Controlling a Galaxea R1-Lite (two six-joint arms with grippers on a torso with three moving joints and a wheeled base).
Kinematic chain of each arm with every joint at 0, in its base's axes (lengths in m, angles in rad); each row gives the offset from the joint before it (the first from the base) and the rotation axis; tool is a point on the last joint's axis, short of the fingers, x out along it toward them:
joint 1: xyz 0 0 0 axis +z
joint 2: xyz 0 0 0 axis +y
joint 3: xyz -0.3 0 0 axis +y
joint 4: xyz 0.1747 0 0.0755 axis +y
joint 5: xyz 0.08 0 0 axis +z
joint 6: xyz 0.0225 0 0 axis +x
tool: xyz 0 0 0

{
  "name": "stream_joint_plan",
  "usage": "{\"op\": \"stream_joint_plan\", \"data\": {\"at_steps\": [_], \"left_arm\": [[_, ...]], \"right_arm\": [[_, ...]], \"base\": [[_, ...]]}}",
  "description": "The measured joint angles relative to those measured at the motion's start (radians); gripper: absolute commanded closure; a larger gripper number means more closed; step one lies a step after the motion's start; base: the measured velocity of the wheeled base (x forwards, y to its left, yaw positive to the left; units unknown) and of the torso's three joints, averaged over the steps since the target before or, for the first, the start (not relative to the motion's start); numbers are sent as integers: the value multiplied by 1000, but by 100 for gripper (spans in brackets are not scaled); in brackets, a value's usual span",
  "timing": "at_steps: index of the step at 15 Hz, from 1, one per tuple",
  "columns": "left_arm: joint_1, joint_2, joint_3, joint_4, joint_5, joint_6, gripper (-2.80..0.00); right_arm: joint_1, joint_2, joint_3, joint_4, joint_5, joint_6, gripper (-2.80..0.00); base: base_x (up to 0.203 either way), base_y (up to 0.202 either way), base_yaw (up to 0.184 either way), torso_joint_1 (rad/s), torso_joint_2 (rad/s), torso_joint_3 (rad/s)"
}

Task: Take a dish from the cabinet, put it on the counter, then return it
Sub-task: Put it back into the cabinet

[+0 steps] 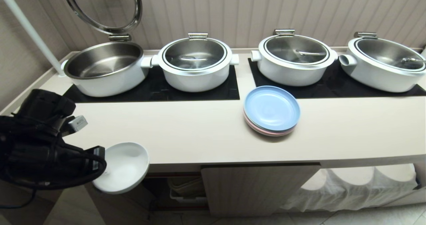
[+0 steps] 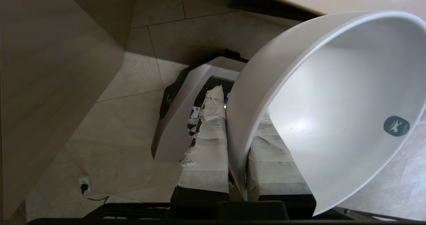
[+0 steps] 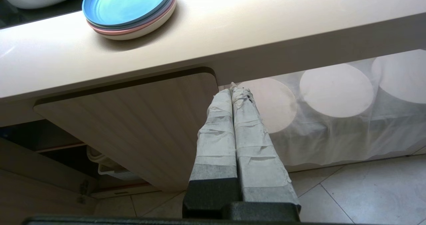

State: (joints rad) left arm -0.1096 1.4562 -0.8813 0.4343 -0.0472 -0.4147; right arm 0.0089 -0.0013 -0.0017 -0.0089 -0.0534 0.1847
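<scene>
One glossy white dish (image 1: 123,166), round and plain, hangs tilted before the counter (image 1: 199,135); the left gripper (image 2: 237,145) pinches its rim, right gripper (image 3: 233,95) clenched empty.

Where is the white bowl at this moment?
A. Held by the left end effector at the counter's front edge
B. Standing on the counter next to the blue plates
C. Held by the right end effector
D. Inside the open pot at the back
A: the left end effector is clamped on the rim of the white bowl, which sits tilted at the front edge of the counter, not resting flat on it.
</scene>
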Motion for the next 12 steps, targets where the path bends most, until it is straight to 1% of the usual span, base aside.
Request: {"op": "stream_joint_plan", "data": {"at_steps": [8, 12], "left_arm": [[-1, -149, 134, 0, 0, -1, 0], [19, -236, 210, 3, -1, 1, 0]], "right_arm": [[0, 0, 0, 0, 0, 0, 0], [0, 0, 0, 0, 0, 0, 0]], "base": [[0, 0, 0, 0, 0, 0], [0, 0, 0, 0, 0, 0]]}}
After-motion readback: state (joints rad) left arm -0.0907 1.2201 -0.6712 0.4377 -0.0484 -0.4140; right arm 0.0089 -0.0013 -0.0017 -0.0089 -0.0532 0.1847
